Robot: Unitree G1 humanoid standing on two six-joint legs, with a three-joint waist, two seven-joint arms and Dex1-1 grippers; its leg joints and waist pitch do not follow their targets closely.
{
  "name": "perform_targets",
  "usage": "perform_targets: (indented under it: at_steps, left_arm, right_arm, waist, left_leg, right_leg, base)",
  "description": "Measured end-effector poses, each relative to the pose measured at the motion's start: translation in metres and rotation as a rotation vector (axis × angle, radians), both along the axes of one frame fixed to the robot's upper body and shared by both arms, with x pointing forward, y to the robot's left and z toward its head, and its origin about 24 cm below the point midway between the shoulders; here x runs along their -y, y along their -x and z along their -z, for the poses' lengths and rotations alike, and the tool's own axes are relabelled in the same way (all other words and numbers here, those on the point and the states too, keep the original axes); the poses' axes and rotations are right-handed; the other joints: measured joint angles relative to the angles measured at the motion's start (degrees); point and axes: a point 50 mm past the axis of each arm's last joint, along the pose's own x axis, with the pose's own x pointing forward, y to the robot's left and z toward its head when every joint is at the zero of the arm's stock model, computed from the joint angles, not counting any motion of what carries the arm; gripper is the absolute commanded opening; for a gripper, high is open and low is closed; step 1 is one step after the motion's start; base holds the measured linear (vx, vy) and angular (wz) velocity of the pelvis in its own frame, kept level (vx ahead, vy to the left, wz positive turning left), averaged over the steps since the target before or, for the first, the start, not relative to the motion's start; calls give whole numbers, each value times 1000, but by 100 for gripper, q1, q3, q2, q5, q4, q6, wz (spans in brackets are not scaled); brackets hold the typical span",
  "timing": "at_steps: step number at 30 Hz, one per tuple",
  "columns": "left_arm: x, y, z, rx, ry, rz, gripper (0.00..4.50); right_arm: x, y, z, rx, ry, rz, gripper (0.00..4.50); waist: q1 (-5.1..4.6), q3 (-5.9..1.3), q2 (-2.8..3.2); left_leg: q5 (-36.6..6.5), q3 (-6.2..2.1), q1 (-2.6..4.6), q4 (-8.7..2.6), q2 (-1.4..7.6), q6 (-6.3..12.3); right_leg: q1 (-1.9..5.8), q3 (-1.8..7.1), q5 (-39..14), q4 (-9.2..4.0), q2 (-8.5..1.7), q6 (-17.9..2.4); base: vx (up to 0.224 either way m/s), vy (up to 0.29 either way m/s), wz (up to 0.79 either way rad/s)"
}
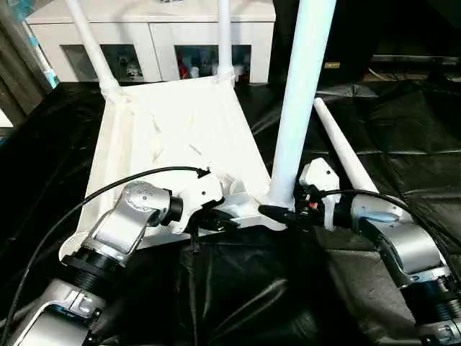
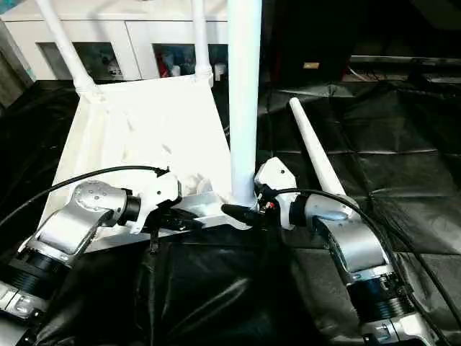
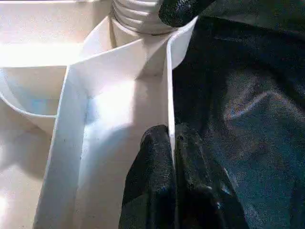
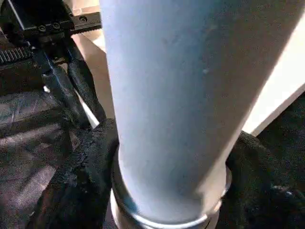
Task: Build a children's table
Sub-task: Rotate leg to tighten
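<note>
Left claw [image 3: 172, 157]: fingers pressed together on the thin near edge wall of the children's table [image 1: 180, 137], one finger on each face of the wall. In the head views this claw sits at the near edge of the tabletop, just left of the near right corner.

Right claw [image 4: 167, 191]: its two black fingers [image 4: 81, 181] stand on either side of the base of the near leg [image 1: 302, 94], close against the ribbed collar where the leg enters the corner socket. Jaws spread to about the leg's width; I cannot tell whether they press on the leg or only flank it. The head views show this claw at the near right corner of the tabletop, reaching in from the right.

The children's table lies upside down on the black-draped counter [image 1: 403, 130], ribbed underside facing up. The near right leg stands upright in its socket. Near left corner is behind the left forearm and cannot be judged.

Loose leg [image 1: 346, 151]: lies flat on the black cloth just right of the tabletop, running from near the right claw away toward the back.

Far corners: two more legs stand in the far left [image 1: 90, 43] and far right [image 1: 225, 36] sockets.

Behind the counter: white cabinet with glass doors [image 1: 151, 47].
</note>
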Motion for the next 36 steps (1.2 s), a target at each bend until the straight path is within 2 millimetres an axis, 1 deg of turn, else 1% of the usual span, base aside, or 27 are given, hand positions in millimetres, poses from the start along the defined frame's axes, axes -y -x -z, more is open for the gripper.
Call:
perform_targets:
  at_steps: [8, 11, 13, 14, 17, 20, 21, 22, 24, 28, 31, 36]
  left_arm:
    - [-1, 0, 1, -3, -6, -5, 0]
    - [0, -1, 4, -3, -6, -30, 0]
    - [4, -4, 9, 0, -3, -73, 0]
    - [5, -5, 10, 1, -2, -86, 0]
    - [11, -12, 14, 17, -6, -157, 0]
    - [21, -23, 17, 38, -4, -266, 0]
    - [25, -25, 18, 43, 9, -299, 0]
    - [28, -26, 19, 43, 19, -329, 0]
    - [38, -31, 21, 55, 16, -398, 0]
    - [52, -34, 23, 69, 14, -475, 0]
    - [56, -34, 24, 82, 9, -497, 0]
    - [54, -35, 25, 79, 6, -503, 0]
  right_arm:
    - [-2, 1, 5, -11, -27, 22, 274]
    - [-3, 0, 10, -27, -60, 72, 274]
    - [-3, -4, 16, -41, -82, 143, 274]
    - [-4, -5, 17, -44, -88, 166, 274]
    - [-11, -16, 23, -53, -115, 284, 273]
    - [-25, -34, 27, -59, -155, 461, 273]
    - [-28, -39, 28, -63, -160, 516, 273]
    - [-29, -43, 31, -75, -164, 556, 273]
    - [-35, -54, 30, -89, -190, 659, 273]
    - [-40, -65, 31, -104, -196, 765, 272]
    - [-42, -68, 32, -106, -194, 791, 272]
    - [-44, -69, 33, -102, -181, 787, 272]
  waist:
    - [-8, -6, 7]
    - [-20, -8, 10]
    - [-42, -22, 18]
    - [-63, -24, 21]
    - [-177, -28, 25]
    - [-313, -37, 37]
    - [-336, -37, 37]
    - [-343, -37, 38]
    - [-361, -39, 39]
    - [-356, -50, 32]
    - [-352, -56, 27]
    - [-360, -73, 19]
  left_leg:
    - [0, -2, 0, 10, 2, 0]
    - [0, -2, 1, 14, 2, 0]
    - [0, -3, 5, 19, 2, 0]
    - [0, -3, 6, 19, 2, 0]
    - [0, -5, 14, 19, 2, -1]
    - [1, -8, 28, 20, 1, -3]
    - [1, -12, 44, 20, 1, -3]
    - [0, -18, 61, 17, 1, -4]
    - [0, -19, 92, 15, -1, -5]
    - [-1, -21, 102, 16, -2, -4]
    - [-1, -21, 102, 15, -3, -4]
    - [-1, -21, 104, 15, -4, -4]
  right_leg:
    - [1, 0, 0, 9, 0, 0]
    - [2, 0, 5, 8, 0, -1]
    - [6, 0, 8, 9, 0, -2]
    - [6, 1, 9, 8, 0, -1]
    - [12, 0, 24, 5, 0, 3]
    - [17, -1, 33, -1, 0, 5]
    - [28, -4, 25, -5, 0, 19]
    - [47, -10, 20, -14, 0, 28]
    - [70, -10, 16, -22, 0, 34]
    - [83, -10, 15, -32, 0, 36]
    - [86, -10, 16, -41, 0, 35]
    - [83, -9, 16, -42, 0, 34]
  base:
    - [0, 0, 0]
    - [0, 0, 0]
    - [0, 0, 0]
    - [0, 0, 0]
    - [0, 0, 0]
    - [0, 0, 0]
    - [0, 0, 0]
    - [0, 0, 0]
    - [0, 0, 0]
    - [0, 0, 0]
    - [0, 0, 0]
    - [0, 0, 0]
